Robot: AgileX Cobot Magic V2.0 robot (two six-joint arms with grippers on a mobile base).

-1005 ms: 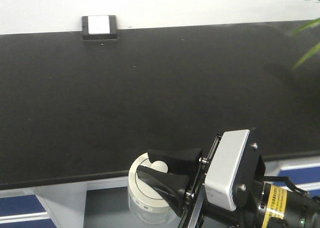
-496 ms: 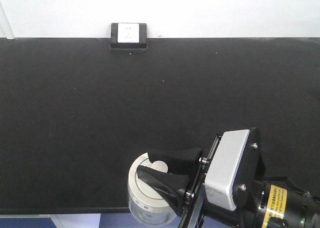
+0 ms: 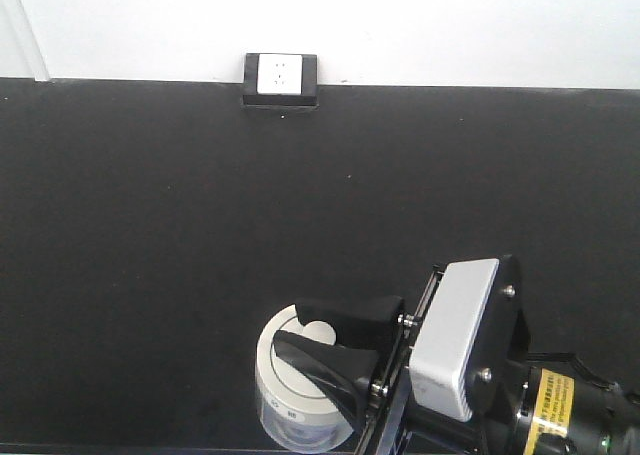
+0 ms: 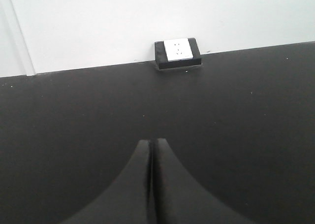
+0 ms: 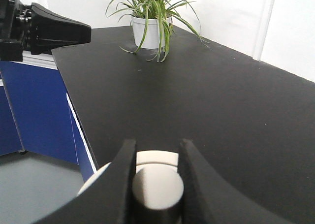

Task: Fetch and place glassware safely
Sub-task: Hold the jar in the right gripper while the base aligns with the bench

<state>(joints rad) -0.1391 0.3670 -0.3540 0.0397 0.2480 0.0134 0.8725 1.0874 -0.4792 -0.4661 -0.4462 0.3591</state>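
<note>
Your right claw (image 3: 322, 333) pinches the lid knob of the one jar (image 3: 278, 377), its two fingers closed on it, at the near edge of the black table (image 3: 150, 225). Your left claw (image 4: 150, 144) holds nothing, its two fingers pressed together. One socket (image 3: 280, 75) sits at the table's far edge. One potted plant (image 5: 150, 22) stands on the table.

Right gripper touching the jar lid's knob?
Touching. In the right wrist view, the right gripper has its jaws pressed against both sides of the knob, with no gap.
</note>
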